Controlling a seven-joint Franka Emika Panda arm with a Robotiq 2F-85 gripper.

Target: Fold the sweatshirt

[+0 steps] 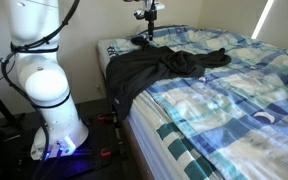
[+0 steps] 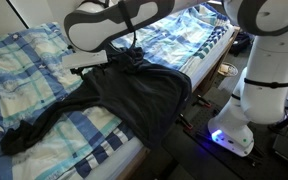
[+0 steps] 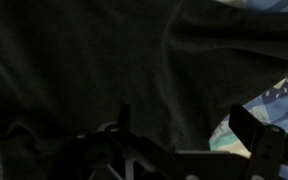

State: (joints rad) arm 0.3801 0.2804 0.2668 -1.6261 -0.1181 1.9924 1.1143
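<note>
Where the sweatshirt (image 1: 154,68) lies: rumpled over a corner of the bedspread (image 1: 234,90), one side hanging down past the edge, a sleeve trailing across the covers.
gripper (image 3: 186,128): jaws spread wide over the dark fabric; whether they touch it, cannot tell.
bedspread: blue-and-white patchwork, under the garment.
arm (image 2: 114,25): white, bent over the sweatshirt.

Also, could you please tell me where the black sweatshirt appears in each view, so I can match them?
In an exterior view: the rumpled black fabric sweatshirt lies upper centre, hanging over the bed's edge.
In an exterior view: centre, one sleeve trailing to the lower left.
Wrist view: it fills most of the frame.
Shared landmark: the blue-and-white patchwork bedspread.
</note>
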